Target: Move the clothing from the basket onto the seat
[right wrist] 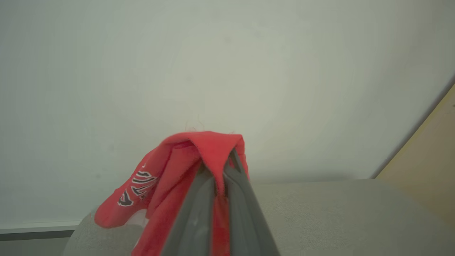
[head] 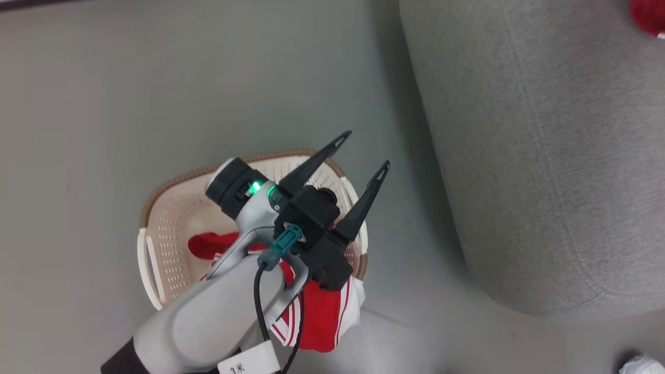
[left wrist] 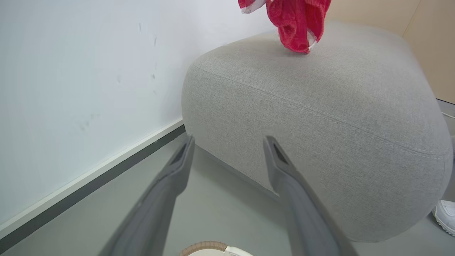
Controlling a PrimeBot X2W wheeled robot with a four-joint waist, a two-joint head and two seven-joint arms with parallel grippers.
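the right gripper [right wrist: 218, 161] has its two dark fingers pressed together on a fold of a red basketball garment with white trim and dark white-edged lettering [right wrist: 160, 177]. the cloth drapes over the fingertips and falls away below them. it hangs above the large grey woven-fabric sofa with rounded edges [head: 545, 156]. from the left wrist view its lowest fold [left wrist: 296, 21] looks to be at the sofa's top, though i cannot tell whether it touches.

the left gripper [head: 365, 151] is spread wide and holds nothing. it hovers over the small cream-white perforated plastic basket with a brown rim band [head: 166, 228], fingers aimed toward the sofa.

the step in hand looks like laying the first piece down. to do it well, the right arm should lower until the cloth's weight rests on the cushion, well in from the rounded edge, and only then part its fingers, so nothing slides to the floor.

the held garment's long axis runs straight down from the pinch, lettering turned to the side. the second red garment with white stripes [head: 319, 317] lies in the basket, its long axis running from the basket's middle out over the near rim, striped end spilling outside.
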